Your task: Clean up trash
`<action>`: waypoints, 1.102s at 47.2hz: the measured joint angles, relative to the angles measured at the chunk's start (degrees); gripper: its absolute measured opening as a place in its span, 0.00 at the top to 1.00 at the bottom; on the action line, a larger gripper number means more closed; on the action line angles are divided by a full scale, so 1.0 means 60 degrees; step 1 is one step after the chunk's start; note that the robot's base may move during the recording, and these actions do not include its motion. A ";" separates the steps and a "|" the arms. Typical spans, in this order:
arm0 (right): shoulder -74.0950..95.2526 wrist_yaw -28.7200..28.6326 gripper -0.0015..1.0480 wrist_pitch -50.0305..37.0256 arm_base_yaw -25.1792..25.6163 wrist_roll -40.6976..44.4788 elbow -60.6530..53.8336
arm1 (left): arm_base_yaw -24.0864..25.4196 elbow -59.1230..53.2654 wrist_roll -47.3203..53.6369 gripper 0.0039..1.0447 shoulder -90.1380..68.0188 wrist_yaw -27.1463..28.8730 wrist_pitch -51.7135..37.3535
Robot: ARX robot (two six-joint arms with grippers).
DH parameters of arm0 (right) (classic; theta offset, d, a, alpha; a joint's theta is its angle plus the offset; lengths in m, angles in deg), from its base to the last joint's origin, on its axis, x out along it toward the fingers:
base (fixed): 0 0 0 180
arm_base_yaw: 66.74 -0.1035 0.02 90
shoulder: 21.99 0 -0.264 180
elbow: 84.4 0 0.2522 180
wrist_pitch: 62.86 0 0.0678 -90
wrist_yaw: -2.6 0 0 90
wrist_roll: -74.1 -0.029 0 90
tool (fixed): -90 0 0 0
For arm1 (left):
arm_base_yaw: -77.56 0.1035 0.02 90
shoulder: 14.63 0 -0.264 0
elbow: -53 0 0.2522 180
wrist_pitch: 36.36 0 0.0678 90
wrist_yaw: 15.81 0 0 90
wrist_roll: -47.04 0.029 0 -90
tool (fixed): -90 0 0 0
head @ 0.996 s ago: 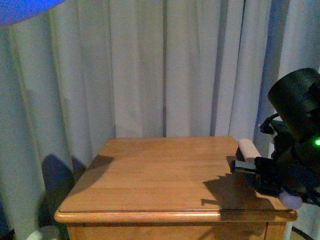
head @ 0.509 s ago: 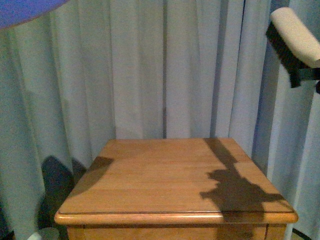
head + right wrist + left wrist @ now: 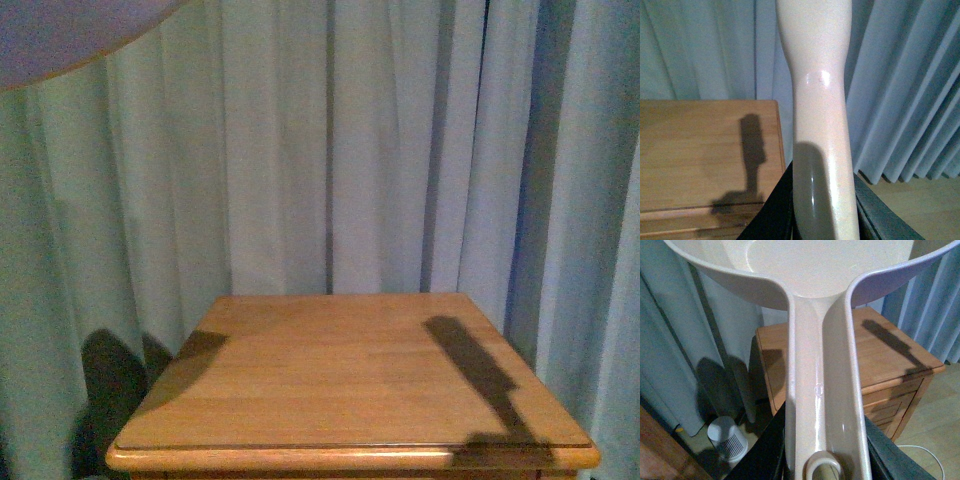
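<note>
Curtains (image 3: 330,150) behind wooden worktop (image 3: 330,380) | change: right claw (image 3: 822,200), clenched on brush handle (image 3: 817,75), had lifted out of front view, leaving only its shadow (image 3: 480,370) | left claw (image 3: 825,440) gripped dustpan (image 3: 822,365) | trash: unseen in any view, so place, heading and long axis untellable | judged: sweeping probably finished

Pale pleated curtains (image 3: 300,150) hung behind the wooden bench (image 3: 330,380), shadows crossing its top. A small white slotted canister (image 3: 728,438) stood on the floor (image 3: 935,420) beside the bench.
</note>
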 joint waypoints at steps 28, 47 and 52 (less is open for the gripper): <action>-0.0532 0.0987 0.81 -0.0149 -0.0543 0.0007 -0.0433 | 0.0000 0.0000 0.0000 0.75 0.0000 0.0000 0.0000; -0.0546 0.0991 0.81 -0.0153 -0.0550 0.0007 -0.0433 | 0.0000 0.0000 0.0000 0.75 0.0000 0.0000 0.0000; -0.0546 0.0991 0.81 -0.0153 -0.0550 0.0007 -0.0433 | 0.0000 0.0000 0.0000 0.75 0.0000 0.0000 0.0000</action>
